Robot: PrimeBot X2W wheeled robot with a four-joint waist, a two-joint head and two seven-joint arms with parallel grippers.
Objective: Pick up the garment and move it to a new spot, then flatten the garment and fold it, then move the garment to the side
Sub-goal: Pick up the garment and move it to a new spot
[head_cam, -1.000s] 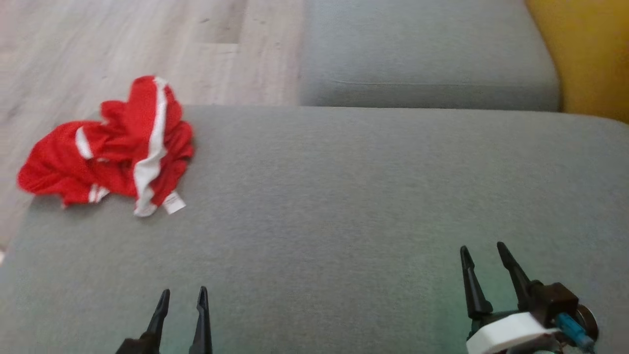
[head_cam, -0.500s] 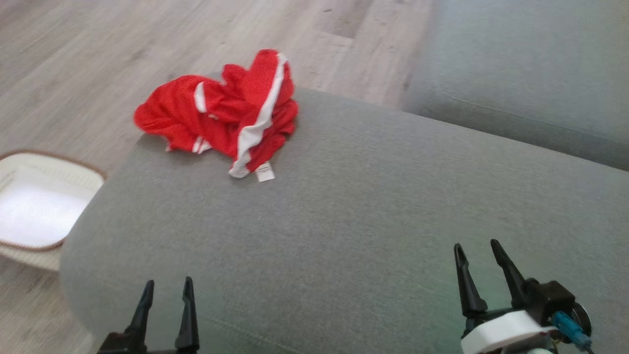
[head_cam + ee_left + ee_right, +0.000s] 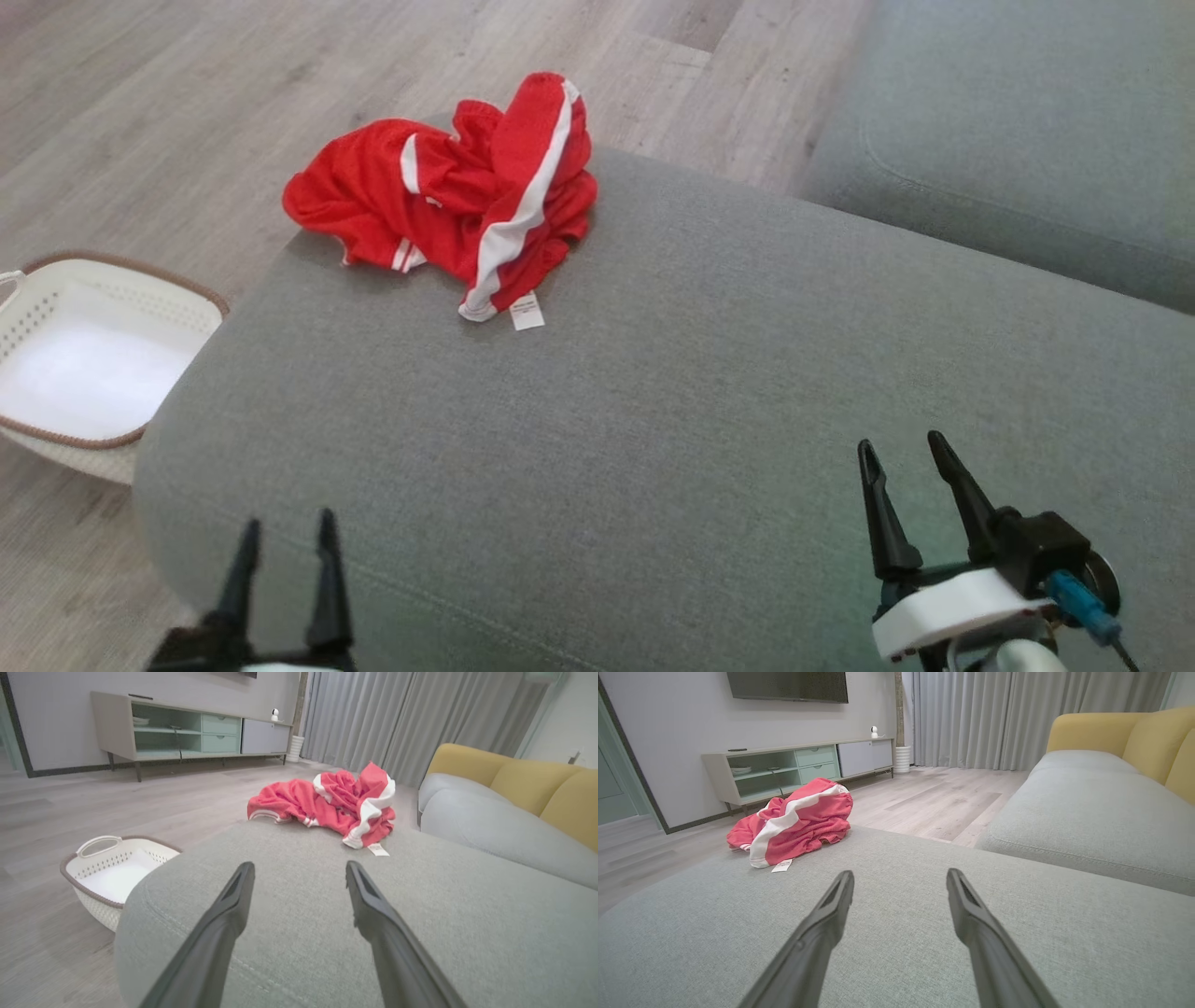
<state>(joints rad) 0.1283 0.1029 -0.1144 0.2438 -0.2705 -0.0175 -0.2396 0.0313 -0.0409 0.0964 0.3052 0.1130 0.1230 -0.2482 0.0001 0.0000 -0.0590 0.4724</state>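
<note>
Mostly crumpled, garment [image 3: 448, 201] hides its shape.

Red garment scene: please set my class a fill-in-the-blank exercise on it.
The crumpled garment is red with ____ stripes. It lies on a ____ cushion. The white basket stands on the ____. The left pincer and right pincer both stand ____, holding nothing.
Missing words: white; grey; floor; open.
</note>
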